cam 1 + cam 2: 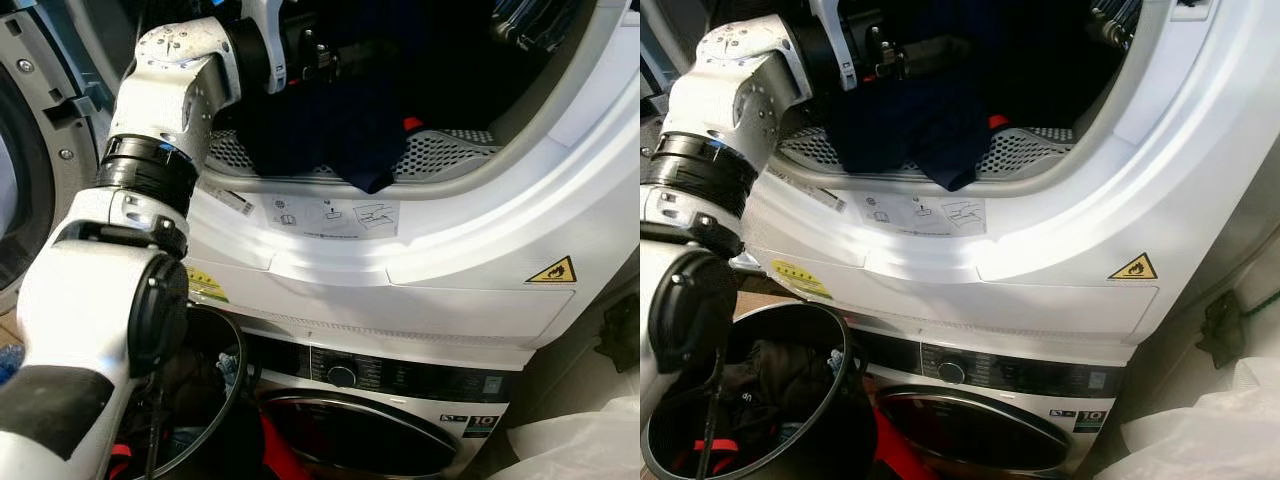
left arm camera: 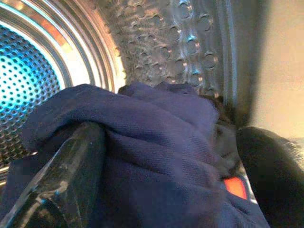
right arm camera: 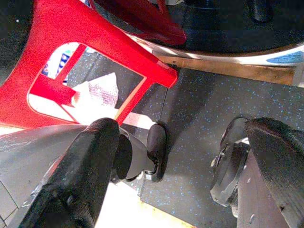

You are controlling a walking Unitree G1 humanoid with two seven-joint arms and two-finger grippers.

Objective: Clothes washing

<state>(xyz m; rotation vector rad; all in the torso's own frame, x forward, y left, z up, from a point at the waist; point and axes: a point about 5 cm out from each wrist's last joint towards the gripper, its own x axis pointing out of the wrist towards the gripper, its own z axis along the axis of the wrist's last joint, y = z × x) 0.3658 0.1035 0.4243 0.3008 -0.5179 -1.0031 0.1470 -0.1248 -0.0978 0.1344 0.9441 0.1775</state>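
My left gripper (image 2: 166, 190) has glossy black fingers sunk in a soft, matt, finely woven navy cloth (image 2: 156, 142). Behind it the drum (image 2: 166, 42) is shiny dimpled metal. The dryer's front (image 1: 440, 270) looks like smooth glossy white plastic.

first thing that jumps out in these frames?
The white left arm reaching into the upper machine's open drum, its left claw around a dark navy garment that spills over the door rim. Below, a black basket of dark clothes stands beside the lower machine's control dial.
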